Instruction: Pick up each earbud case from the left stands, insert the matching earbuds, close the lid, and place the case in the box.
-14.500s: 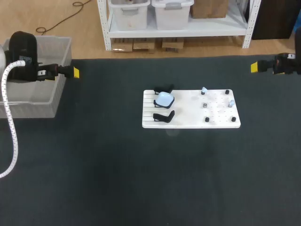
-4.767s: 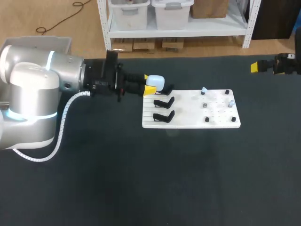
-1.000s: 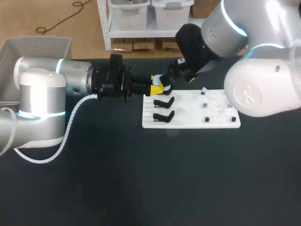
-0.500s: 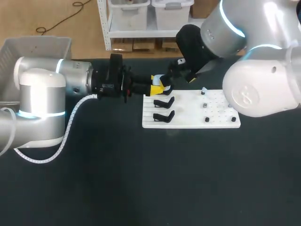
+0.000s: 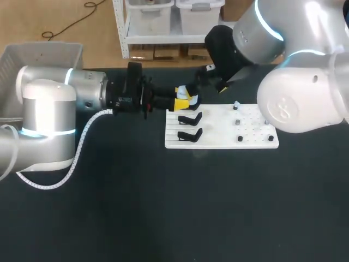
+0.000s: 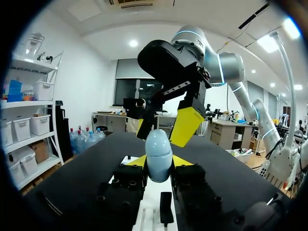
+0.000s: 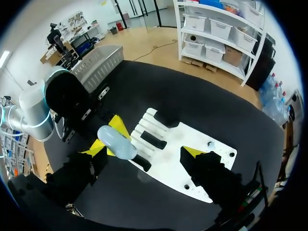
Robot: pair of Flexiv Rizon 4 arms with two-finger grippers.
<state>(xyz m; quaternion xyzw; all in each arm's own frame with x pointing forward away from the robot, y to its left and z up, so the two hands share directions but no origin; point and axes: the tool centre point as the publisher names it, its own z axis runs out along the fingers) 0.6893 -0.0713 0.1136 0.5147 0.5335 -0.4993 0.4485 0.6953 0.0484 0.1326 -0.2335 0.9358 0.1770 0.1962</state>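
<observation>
The left arm comes in from the left, and its left gripper (image 6: 159,162) is clamped on the pale blue earbud case (image 6: 159,153). One yellow tip presses each side of the case, which stands up between them with its rounded end pointing away from the wrist. In the head view the earbud case hangs above the dark desk (image 5: 163,207), just past the far left corner of the white board (image 5: 221,126) and clear of the stands.

The right arm reaches in from the far right, past the middle. Its right gripper (image 7: 144,151) has its fingers well apart, one on either side of the case, and neither touches it. From the left wrist view these fingers sit just beyond the case, the nearer one showing a broad yellow tip (image 6: 186,126).

Three black stands (image 5: 190,125) are on the left part of the board, one behind the other, and none carries anything. On the right part of the board are two small pale earbuds (image 5: 236,105), one at the far edge and one further right, set among a few black pegs (image 5: 240,138).

The grey box (image 5: 43,54) sits at the far left edge of the desk, behind the left arm and well apart from the board
</observation>
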